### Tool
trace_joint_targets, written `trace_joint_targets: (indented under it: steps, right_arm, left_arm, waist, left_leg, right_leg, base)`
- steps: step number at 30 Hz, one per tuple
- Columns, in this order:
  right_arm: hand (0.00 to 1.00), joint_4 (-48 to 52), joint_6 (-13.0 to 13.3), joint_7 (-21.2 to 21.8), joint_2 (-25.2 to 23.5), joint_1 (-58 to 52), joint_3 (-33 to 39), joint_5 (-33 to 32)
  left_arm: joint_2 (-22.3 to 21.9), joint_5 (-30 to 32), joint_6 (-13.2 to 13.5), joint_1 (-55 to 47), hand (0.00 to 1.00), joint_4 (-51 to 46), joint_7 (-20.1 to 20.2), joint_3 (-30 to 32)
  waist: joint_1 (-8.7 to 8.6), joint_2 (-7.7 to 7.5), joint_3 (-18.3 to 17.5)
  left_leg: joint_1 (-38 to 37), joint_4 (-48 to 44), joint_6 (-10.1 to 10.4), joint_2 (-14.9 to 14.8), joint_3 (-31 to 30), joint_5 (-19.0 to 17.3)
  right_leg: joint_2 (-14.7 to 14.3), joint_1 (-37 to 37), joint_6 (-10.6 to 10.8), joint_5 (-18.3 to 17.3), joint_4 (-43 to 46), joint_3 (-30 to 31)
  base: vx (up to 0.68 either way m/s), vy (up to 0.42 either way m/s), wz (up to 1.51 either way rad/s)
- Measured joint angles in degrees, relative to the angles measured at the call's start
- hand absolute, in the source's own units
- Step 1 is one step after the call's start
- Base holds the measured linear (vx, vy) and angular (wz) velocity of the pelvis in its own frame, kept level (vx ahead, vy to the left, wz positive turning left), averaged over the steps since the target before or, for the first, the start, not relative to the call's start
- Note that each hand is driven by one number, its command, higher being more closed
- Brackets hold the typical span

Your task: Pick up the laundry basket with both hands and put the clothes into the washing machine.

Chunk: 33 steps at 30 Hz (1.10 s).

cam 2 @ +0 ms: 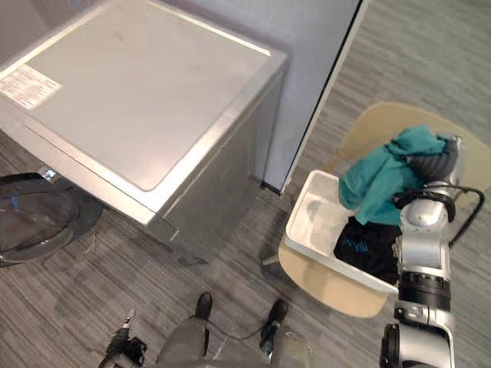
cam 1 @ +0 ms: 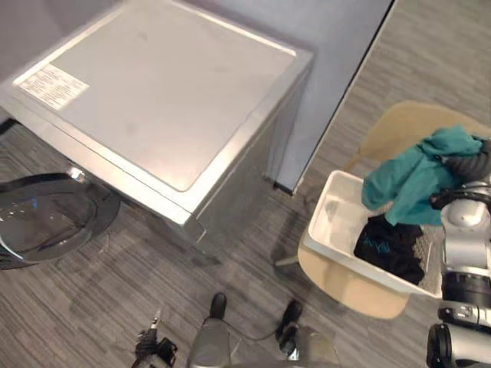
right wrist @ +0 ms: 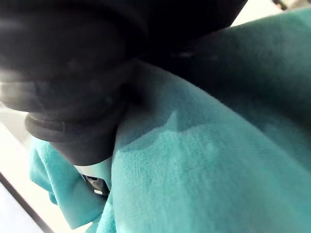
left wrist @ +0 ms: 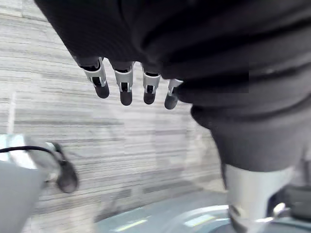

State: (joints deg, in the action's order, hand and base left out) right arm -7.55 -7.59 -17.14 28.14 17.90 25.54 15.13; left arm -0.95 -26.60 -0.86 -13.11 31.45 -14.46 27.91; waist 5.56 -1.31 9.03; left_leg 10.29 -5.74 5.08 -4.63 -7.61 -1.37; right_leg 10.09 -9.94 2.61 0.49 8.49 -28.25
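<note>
Right hand (cam 2: pixel 426 164) sits at 3 o'clock on a teal garment (cam 1: pixel 418 180). Its fingers are buried in the cloth, holding it. That garment drapes over the far rim of the white basket (cam 1: pixel 331 222), with a black garment (cam 1: pixel 391 249) inside. The basket rests on a tan seat (cam 1: pixel 353 287), long axis running roughly 10 to 4 o'clock, its bare end toward the washer (cam 1: pixel 161 92) at 10 o'clock. The washer door (cam 1: pixel 46 215) hangs open at 9. Left hand (left wrist: pixel 126 85) hangs with fingers straight and empty above the floor (left wrist: pixel 97 136).
</note>
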Motion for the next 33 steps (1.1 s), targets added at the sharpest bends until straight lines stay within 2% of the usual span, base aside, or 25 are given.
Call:
trace_joint_targets:
  steps: [3,5,7,9,13,15,18,20,22,24,27,28,30,33]
  right_arm:
    - [1.00,3.4,0.3,-0.6,-2.0,-2.2,2.5,-2.0]
    - [1.00,6.3,0.5,-0.7,-2.6,-2.6,3.2,-3.9]
    - [1.00,7.5,1.2,-1.4,-2.6,-2.6,3.2,-4.3]
    - [1.00,8.6,1.6,-1.6,-2.6,-2.2,3.0,-5.7]
    - [1.00,9.2,2.8,-1.6,-2.6,1.5,1.3,-6.8]
    - [1.00,9.9,3.3,-1.6,-2.8,3.3,-0.2,-7.8]
    - [1.00,13.7,5.3,-1.6,-2.9,3.3,-1.7,-8.9]
    - [1.00,14.2,6.7,-1.4,-3.0,5.0,-3.0,-10.0]
    - [1.00,14.2,7.3,-1.3,-3.2,7.3,-5.0,-11.3]
    - [1.00,15.1,7.5,-0.7,-3.3,8.8,-6.7,-12.5]
    - [1.00,15.4,9.1,0.1,-3.3,10.7,-9.5,-13.4]
    - [1.00,15.4,9.2,0.1,-3.3,11.2,-10.1,-14.0]
    - [1.00,15.4,9.4,1.0,-3.5,13.2,-12.6,-16.2]
    - [1.00,15.4,10.3,1.3,-5.0,14.5,-15.4,-19.8]
  left_arm:
    - [-1.0,-0.3,0.8,-1.1,0.00,-13.2,-1.7,6.7]
    - [-1.0,-0.2,2.3,-0.9,0.00,-24.6,-4.4,11.8]
    - [-0.7,0.3,3.7,0.2,0.00,-31.6,-6.6,14.5]
    - [0.1,2.1,4.1,1.6,0.00,-39.8,-9.4,15.8]
    - [2.5,8.5,4.5,3.6,0.00,-51.3,-12.5,15.0]
    - [3.8,12.7,5.5,5.7,0.00,-56.6,-13.4,11.4]
    - [5.4,13.9,7.4,7.2,0.00,-58.8,-12.6,5.9]
    - [6.4,13.9,7.7,8.2,0.00,-58.7,-11.1,1.8]
    - [7.2,13.6,7.7,9.4,0.00,-57.7,-8.0,-4.9]
    - [7.9,12.5,7.8,10.3,0.00,-56.7,-4.9,-10.5]
    - [8.9,7.9,7.5,13.0,0.00,-49.2,-0.8,-21.6]
    - [9.0,6.9,7.3,13.6,0.00,-47.7,0.0,-23.5]
    - [9.3,4.4,5.7,16.6,0.00,-42.3,2.5,-29.6]
    - [9.7,1.2,4.5,22.0,0.00,-37.9,3.5,-34.9]
  waist:
    - [0.40,1.04,-2.2]
    - [0.69,2.49,-4.1]
    - [1.37,3.47,-5.2]
    - [1.59,4.02,-6.0]
    - [1.61,3.99,-6.7]
    - [1.56,4.04,-7.0]
    - [1.41,4.24,-7.4]
    - [1.04,4.22,-7.4]
    - [0.16,4.18,-7.4]
    - [-0.25,3.97,-7.5]
    - [-0.35,3.98,-7.6]
    - [-0.49,3.97,-7.6]
    - [-1.54,3.96,-7.7]
    - [-1.64,3.94,-7.7]
  left_leg:
    - [-1.8,1.1,-0.2,0.3,-0.8,0.1]
    - [-3.6,1.8,-0.3,0.7,-1.0,0.1]
    - [-4.8,1.9,-0.6,0.8,-0.8,-0.1]
    - [-6.5,2.6,-0.7,0.9,-0.5,-0.2]
    - [-7.8,3.1,-0.7,0.6,1.0,-0.2]
    - [-9.6,3.6,-1.1,0.6,2.5,-0.5]
    - [-10.5,3.7,-1.4,0.7,3.9,-0.6]
    - [-11.0,3.9,-1.4,0.7,5.0,-0.7]
    - [-11.9,4.0,-1.6,0.8,6.3,-0.8]
    - [-12.3,4.0,-1.6,0.8,6.8,-0.8]
    - [-13.1,4.6,-1.6,0.7,8.5,-0.8]
    - [-13.2,4.8,-1.6,0.7,8.7,-0.8]
    - [-13.4,4.9,-1.6,0.7,9.4,-0.8]
    - [-14.5,5.1,-1.6,0.6,10.8,-0.8]
  right_leg:
    - [-0.1,2.6,0.4,0.2,-1.8,-1.2]
    - [-0.1,5.0,1.0,0.7,-3.6,-1.4]
    - [-0.2,6.6,1.4,1.2,-5.1,-1.3]
    - [-0.6,8.4,1.6,1.9,-6.6,-1.0]
    - [-1.6,9.6,1.3,3.7,-9.5,1.2]
    - [-1.9,10.8,1.4,4.5,-11.0,2.8]
    - [-2.0,11.0,1.3,5.5,-11.9,4.7]
    - [-2.0,11.2,1.3,6.2,-12.7,5.7]
    - [-2.0,11.9,1.2,6.7,-13.3,6.6]
    - [-2.2,12.2,1.1,7.3,-14.1,7.3]
    - [-2.3,12.0,1.1,7.6,-14.1,8.7]
    - [-2.3,11.9,1.0,7.6,-14.1,9.0]
    - [-2.3,11.5,1.0,8.0,-14.1,9.7]
    - [-2.6,11.5,1.0,8.3,-14.1,11.3]
  base:
    - [0.07,0.011,0.23]
    - [0.06,0.014,0.08]
    - [0.04,0.012,-0.03]
    - [0.04,0.002,-0.05]
    - [0.01,-0.003,-0.25]
    - [-0.01,0.005,-0.33]
    - [-0.01,0.011,-0.34]
    - [-0.04,0.016,-0.30]
    - [-0.06,0.020,-0.20]
    - [-0.06,0.011,-0.21]
    - [-0.06,0.005,-0.23]
    - [-0.05,0.003,-0.18]
    - [-0.03,0.003,-0.15]
    - [0.00,0.001,-0.24]
